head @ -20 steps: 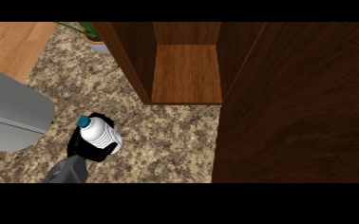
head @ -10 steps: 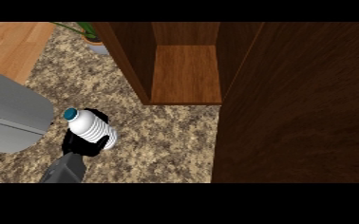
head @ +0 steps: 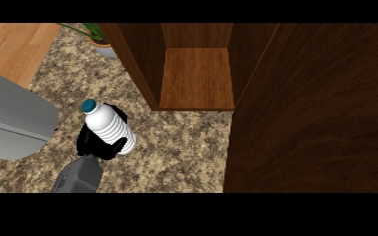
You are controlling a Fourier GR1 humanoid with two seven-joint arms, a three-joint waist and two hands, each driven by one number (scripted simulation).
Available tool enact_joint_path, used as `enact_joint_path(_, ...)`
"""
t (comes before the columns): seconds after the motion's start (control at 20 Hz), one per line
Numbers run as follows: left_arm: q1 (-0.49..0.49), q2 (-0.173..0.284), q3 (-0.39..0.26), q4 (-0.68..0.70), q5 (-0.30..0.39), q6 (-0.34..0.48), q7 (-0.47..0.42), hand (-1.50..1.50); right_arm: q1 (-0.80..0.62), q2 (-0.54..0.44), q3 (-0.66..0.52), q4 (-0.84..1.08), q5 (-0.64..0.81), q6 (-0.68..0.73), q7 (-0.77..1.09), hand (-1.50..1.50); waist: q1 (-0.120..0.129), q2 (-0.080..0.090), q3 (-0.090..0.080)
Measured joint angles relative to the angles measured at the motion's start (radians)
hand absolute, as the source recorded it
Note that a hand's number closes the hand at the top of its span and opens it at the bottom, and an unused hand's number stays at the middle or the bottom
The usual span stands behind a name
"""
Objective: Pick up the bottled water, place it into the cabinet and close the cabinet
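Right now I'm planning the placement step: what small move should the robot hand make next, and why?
Probably carry the bottled water right and forward toward the open cabinet. The left robot hand is curled round the bottle, teal cap tilted up-left, over the speckled counter. The cabinet's wooden shelf looks bare, and the open door stands to its right, so the way in seems clear.

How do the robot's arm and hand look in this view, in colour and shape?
Only one arm shows, at the view's left. The forearm is plain grey, boxy and angular, widening toward the lower edge. Its hand is matte black. No cables, markings or sleeve are visible.
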Motion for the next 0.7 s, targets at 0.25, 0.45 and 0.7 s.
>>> enact_joint_path(0.25, 0.009, -0.034, -0.133, -0.145, 0.027, 0.147, 0.026, 1.5, -0.015, -0.002, 0.01, 0.025, -0.001, 0.003, -0.007, -1.5, -0.004, 0.001, -0.001)
enact_joint_path(0.45, -0.012, -0.043, -0.207, -0.256, 0.038, 0.262, 0.087, 1.5, 0.009, -0.006, 0.023, 0.018, -0.001, 0.002, -0.019, -1.5, -0.007, 0.001, -0.001)
enact_joint_path(0.7, -0.047, -0.027, -0.287, -0.295, 0.049, 0.439, 0.109, 1.5, -0.01, -0.01, 0.03, 0.002, -0.004, -0.009, 0.006, -1.5, -0.005, 0.004, -0.003)
